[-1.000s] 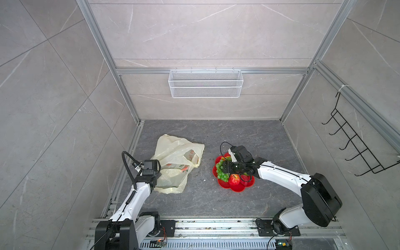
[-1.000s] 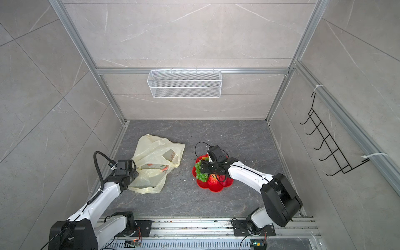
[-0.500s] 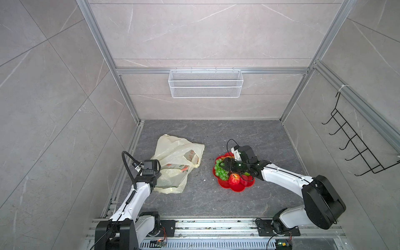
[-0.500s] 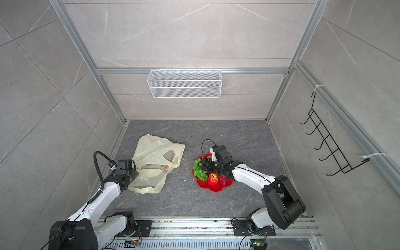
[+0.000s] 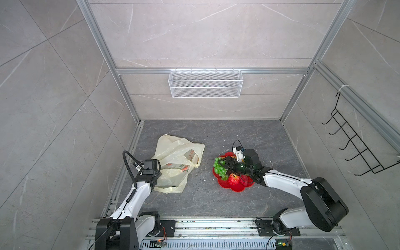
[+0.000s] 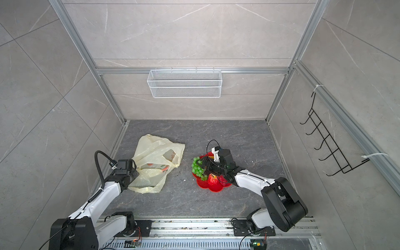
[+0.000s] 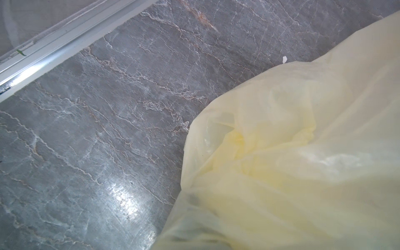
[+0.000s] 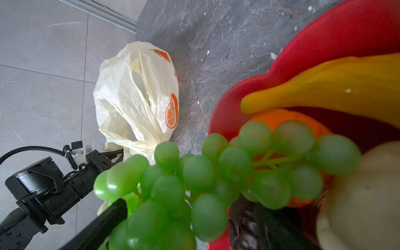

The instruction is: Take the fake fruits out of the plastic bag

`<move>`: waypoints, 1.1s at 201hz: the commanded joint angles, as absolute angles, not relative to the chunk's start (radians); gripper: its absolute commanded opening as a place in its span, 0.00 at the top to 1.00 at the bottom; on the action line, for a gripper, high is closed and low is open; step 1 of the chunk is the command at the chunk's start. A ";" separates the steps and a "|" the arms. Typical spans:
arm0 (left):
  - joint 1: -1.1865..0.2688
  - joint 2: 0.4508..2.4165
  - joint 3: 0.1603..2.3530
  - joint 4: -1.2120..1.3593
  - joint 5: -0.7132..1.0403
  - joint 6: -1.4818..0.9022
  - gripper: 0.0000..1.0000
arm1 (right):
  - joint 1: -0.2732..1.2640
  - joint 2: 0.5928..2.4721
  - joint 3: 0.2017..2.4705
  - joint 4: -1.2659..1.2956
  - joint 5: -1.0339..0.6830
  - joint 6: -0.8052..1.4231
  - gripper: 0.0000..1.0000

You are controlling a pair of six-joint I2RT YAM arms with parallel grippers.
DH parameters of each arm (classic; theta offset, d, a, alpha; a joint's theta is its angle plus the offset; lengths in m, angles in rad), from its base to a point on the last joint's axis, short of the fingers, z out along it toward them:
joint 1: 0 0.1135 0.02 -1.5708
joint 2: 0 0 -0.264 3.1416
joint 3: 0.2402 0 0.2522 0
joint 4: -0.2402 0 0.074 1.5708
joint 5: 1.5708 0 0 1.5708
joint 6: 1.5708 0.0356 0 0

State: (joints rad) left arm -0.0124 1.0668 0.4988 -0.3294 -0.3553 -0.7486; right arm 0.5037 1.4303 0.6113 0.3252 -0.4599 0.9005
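While the grey stone bench (image 5: 216,134) fills the floor of both top views, the plastic bag (image 5: 173,155) lies crumpled on its left half, well apart from the red plate (image 5: 236,188) on the right. At the bag's near edge the left tool (image 8: 118,154) is pinched together on the film, which bunches toward it. Over the plate, the right tool (image 5: 224,166) hangs with its jaws apart on either side of the grapes (image 5: 218,171). On the plate beside the bunch lie the banana (image 8: 324,86), peach (image 8: 357,194) and orange (image 8: 281,116). The apple (image 5: 233,179) and strawberry (image 5: 244,179) sit side by side near its front rim.
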 commanded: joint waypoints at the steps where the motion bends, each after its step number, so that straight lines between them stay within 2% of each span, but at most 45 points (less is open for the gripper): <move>1: -0.008 1.072 0.503 -0.280 -0.280 -0.697 0.93 | 0.499 1.417 0.585 0.436 -0.485 0.937 0.06; 36: -0.058 1.065 0.581 -0.284 -0.064 -0.651 0.94 | 0.499 1.402 0.603 0.334 -0.434 0.861 0.10; 65: -0.211 0.996 0.656 -0.358 -0.092 -0.685 0.93 | 0.499 1.412 0.610 0.305 -0.421 0.837 0.11; 116: -0.230 0.855 0.653 -0.272 0.025 -0.809 0.94 | 0.513 1.432 0.625 0.263 -0.387 0.807 0.12; 166: -0.508 1.113 0.759 -0.141 0.050 -0.744 0.95 | 0.568 1.469 0.661 0.282 -0.376 0.798 0.12; 221: -0.651 1.337 0.874 -0.098 0.077 -0.693 0.95 | 0.576 1.501 0.663 0.316 -0.380 0.804 0.12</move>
State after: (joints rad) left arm -0.6121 1.2812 0.8036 -0.1562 0.0528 -0.7433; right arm 0.5655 1.4723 0.6418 0.3077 -0.3851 0.8150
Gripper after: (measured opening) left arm 0.052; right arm 0.879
